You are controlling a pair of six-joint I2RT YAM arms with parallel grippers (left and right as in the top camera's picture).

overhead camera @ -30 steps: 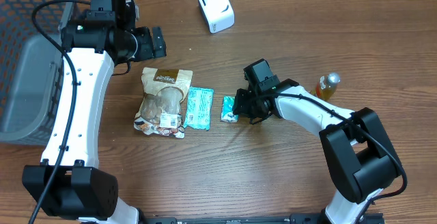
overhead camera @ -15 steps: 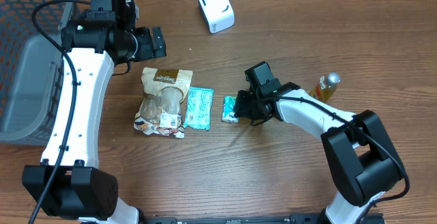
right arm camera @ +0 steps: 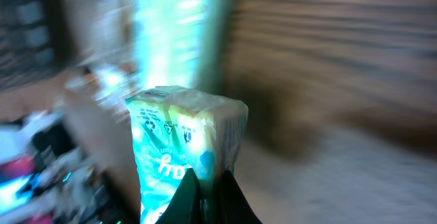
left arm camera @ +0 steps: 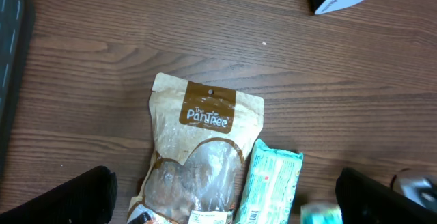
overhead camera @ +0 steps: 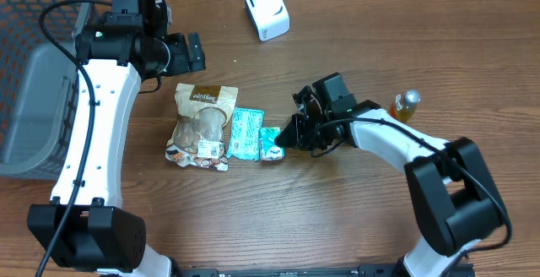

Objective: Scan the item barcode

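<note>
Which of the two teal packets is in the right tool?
The smaller packet, pinched by the right tool; the larger packet lies flat beside the brown pouch.

On the tabletop (overhead camera: 337, 222): basket (overhead camera: 34, 83) at left edge, up to far-left corner. Scanner (overhead camera: 267, 9) at far edge, near the middle. Row at centre, left to right: snack pouch (overhead camera: 201, 123), flat packet (overhead camera: 245, 133) touching its right side, small packet (overhead camera: 270, 143) just beside that, pinched in right gripper (overhead camera: 289, 135). Bottle (overhead camera: 405, 105) right of centre, behind the right arm. Left gripper (overhead camera: 192, 54) behind the snack pouch, toward far edge.
</note>
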